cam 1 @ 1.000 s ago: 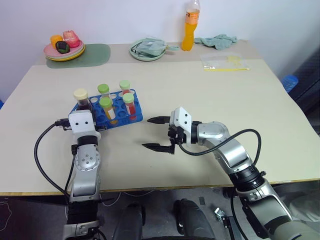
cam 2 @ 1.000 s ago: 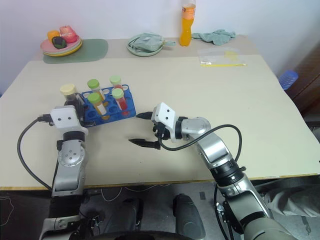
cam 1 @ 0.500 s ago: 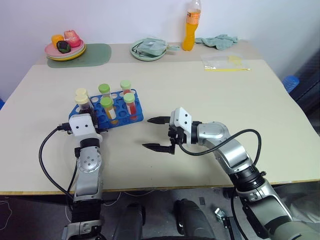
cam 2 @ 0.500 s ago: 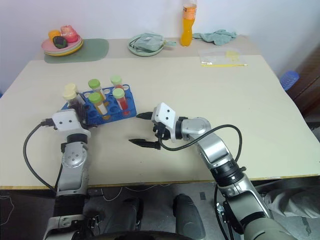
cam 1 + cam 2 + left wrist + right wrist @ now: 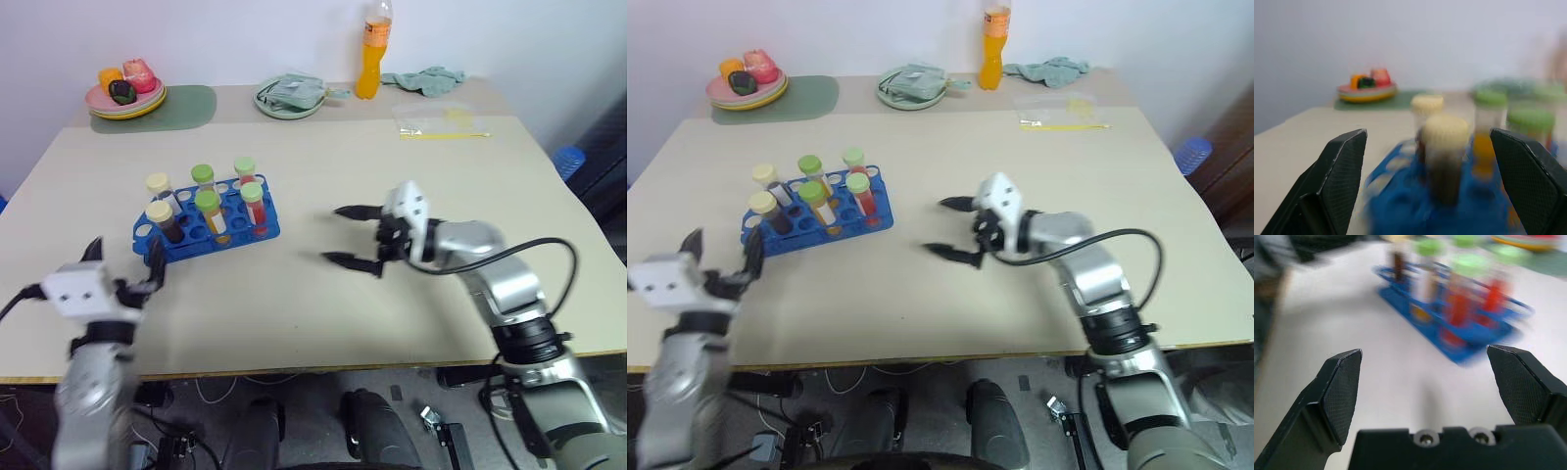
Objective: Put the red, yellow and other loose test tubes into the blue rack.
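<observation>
Both claws stand with fingers wide apart and empty: the left claw (image 5: 125,278) just short of the blue rack (image 5: 208,221), the right claw (image 5: 351,236) well off to its right. The step looks like clearing away, best done level (no brushing the caps). The rack, on the beige surface (image 5: 392,176), holds six capped tubes: two cream-capped dark ones (image 5: 161,219), four green-capped (image 5: 253,207). No loose tube shows.

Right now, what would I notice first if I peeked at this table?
The blue rack on the table's left side, with six capped tubes standing in it. Next, the two black grippers: the right gripper hangs open mid-table, and the left gripper is open near the rack's front corner.
</observation>
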